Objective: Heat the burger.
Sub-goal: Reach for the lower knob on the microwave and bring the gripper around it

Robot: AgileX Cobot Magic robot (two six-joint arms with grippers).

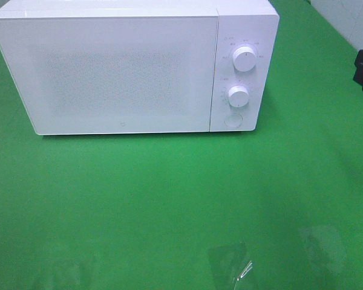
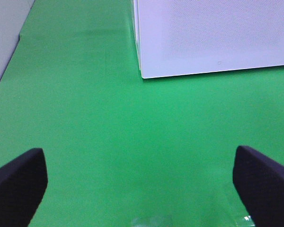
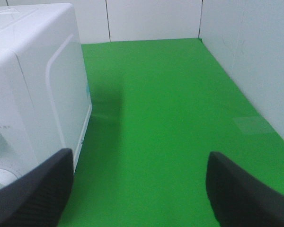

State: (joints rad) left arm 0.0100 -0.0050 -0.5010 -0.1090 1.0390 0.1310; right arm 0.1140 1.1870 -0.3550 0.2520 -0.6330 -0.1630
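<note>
Your left gripper (image 2: 139, 189) stands wide open with nothing between its black fingers (image 2: 16, 189), above the green table surface (image 2: 85, 118). The white box-shaped microwave oven (image 2: 203, 38), door shut, sits ahead of it. Your right gripper (image 3: 139, 194) also gapes empty, the microwave's knob end just beside it. You cannot tell where the burger is.

The microwave (image 1: 127, 72) is white all over, and its door (image 1: 109, 78) is speckled with a fine grey dot mesh. Its 2 knobs, upper knob (image 1: 245, 59) and lower knob (image 1: 237, 95), are white with faint grey markings around them. The table (image 1: 169, 199) is plain bright green. The walls (image 3: 255, 56) are off-white. The left pincer (image 2: 141, 184) and right pincer (image 3: 139, 189) are matte black.
</note>
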